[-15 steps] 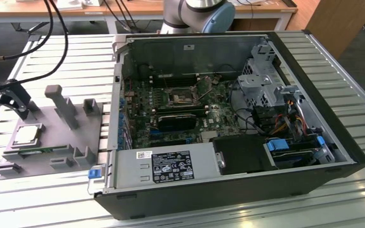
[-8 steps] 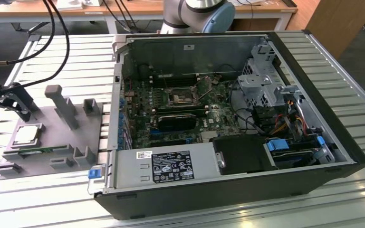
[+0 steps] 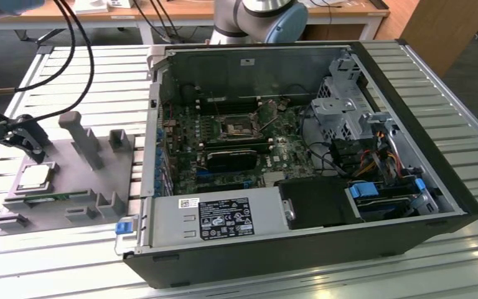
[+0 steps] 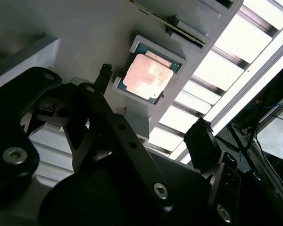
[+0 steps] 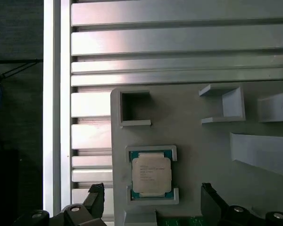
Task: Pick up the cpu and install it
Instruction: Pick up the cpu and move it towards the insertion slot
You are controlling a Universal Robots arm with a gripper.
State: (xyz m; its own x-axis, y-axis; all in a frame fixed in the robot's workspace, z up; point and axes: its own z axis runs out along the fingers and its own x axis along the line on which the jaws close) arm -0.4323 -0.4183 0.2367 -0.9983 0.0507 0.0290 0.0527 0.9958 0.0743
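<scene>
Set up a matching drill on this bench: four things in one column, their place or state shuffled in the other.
Things:
1. cpu
2. gripper
3. memory stick
4. motherboard socket

Place or state:
A. inside the open computer case
B. thin green strip along the edge of the grey holder
C. open, holding nothing, above the holder
D. seated in a square recess of the holder

Pairs: 1-D, 2-C, 3-B, 4-A.
</scene>
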